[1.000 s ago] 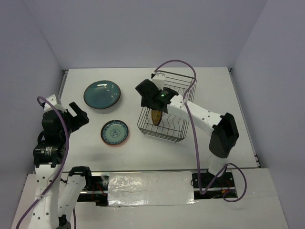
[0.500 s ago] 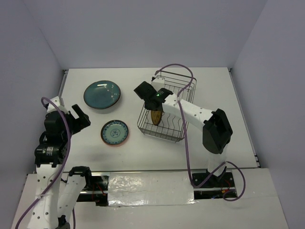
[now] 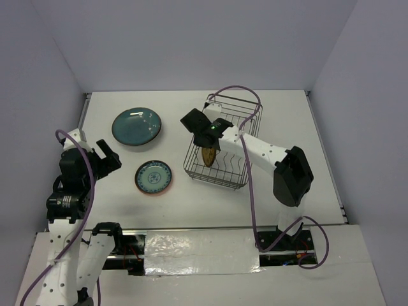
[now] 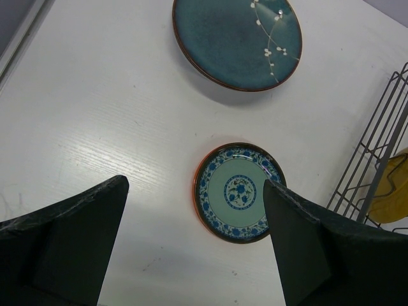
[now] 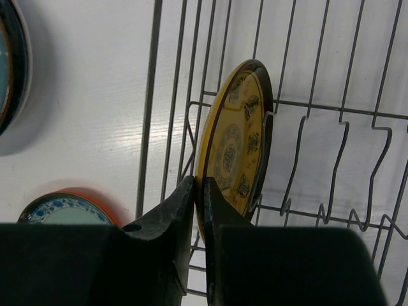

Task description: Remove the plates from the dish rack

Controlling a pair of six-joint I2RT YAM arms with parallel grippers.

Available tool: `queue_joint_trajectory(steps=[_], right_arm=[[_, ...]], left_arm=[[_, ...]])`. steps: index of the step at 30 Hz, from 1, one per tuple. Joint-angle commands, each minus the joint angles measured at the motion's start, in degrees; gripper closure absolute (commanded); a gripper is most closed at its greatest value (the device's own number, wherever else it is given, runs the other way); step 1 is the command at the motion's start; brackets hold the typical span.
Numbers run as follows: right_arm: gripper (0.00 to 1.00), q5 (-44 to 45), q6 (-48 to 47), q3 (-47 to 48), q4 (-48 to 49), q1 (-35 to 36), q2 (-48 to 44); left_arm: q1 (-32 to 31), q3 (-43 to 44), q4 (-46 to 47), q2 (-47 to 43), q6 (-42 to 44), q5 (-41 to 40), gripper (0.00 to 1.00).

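Note:
A mustard-yellow plate [image 5: 239, 134] stands on edge between the prongs of the dark wire dish rack [image 5: 319, 108], at the rack's near left [image 3: 208, 157]. My right gripper [image 5: 199, 185] is shut on the plate's lower left rim, one finger on each face. From above, the right gripper [image 3: 206, 146] is inside the dish rack [image 3: 241, 125]. Two plates lie flat on the table: a large dark teal plate [image 3: 136, 125] and a smaller blue-and-white patterned plate [image 3: 153, 177]. My left gripper [image 4: 196, 186] hangs open to the left of the patterned plate [image 4: 239, 191], holding nothing.
The teal plate [image 4: 236, 38] lies beyond the patterned one, left of the rack. The rack's left edge [image 4: 382, 134] shows in the left wrist view with the yellow plate [image 4: 392, 197] behind its wires. White walls close off the table's back and sides.
My right gripper has closed on the yellow plate's rim, and its arm has shifted a little to the left. The left arm has drawn slightly back toward its base.

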Motion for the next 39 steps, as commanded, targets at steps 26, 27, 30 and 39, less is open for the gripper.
queue_joint_trajectory(steps=[26,27,30,39], right_arm=[[1.00,-3.6,-74.4,-18.2,19.0,29.7,-33.3],[1.00,-3.2,-75.3,-19.1,19.0,30.7,-33.8],[1.00,-3.2,-77.7,-22.7,20.1,33.7,-35.1],[1.00,-5.1,-81.6,-15.0,19.6,39.4,-25.5]], left_arm=[[-0.2,9.9,-1.6,2.8,-23.3,22.4,0.01],[-0.2,8.7,-0.2,1.3,-24.9,27.6,0.00],[-0.2,3.6,6.2,-1.3,-30.7,36.8,0.01],[-0.2,-0.2,2.1,-0.1,-27.1,41.2,0.02]])
